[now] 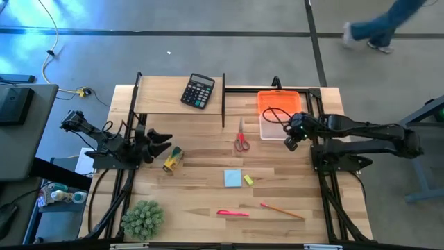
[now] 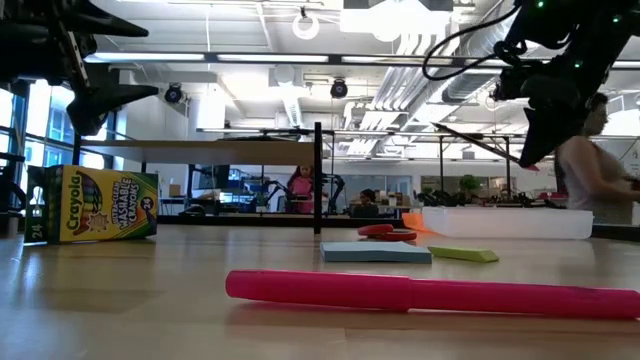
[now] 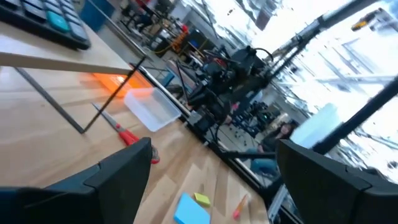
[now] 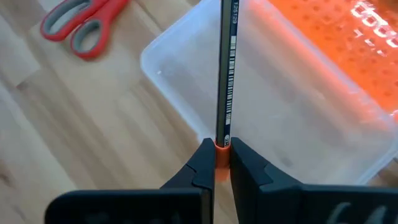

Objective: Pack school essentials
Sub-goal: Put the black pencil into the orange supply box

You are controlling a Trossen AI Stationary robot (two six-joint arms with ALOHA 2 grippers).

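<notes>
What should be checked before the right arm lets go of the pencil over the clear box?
1. Grip: right gripper is shut on the pencil at its orange end: ok.
2. Position: the pencil lies over the clear box, which shows nothing else inside: ok.
3. Height above the box floor: cannot tell.
4. Scissors lie on the table beside the box, clear of the drop: ok.
5. Left gripper is open near the crayon box, far from the clear box: ok.
6. Items not yet packed: note pad, pink pen, second pencil: not ok.
</notes>
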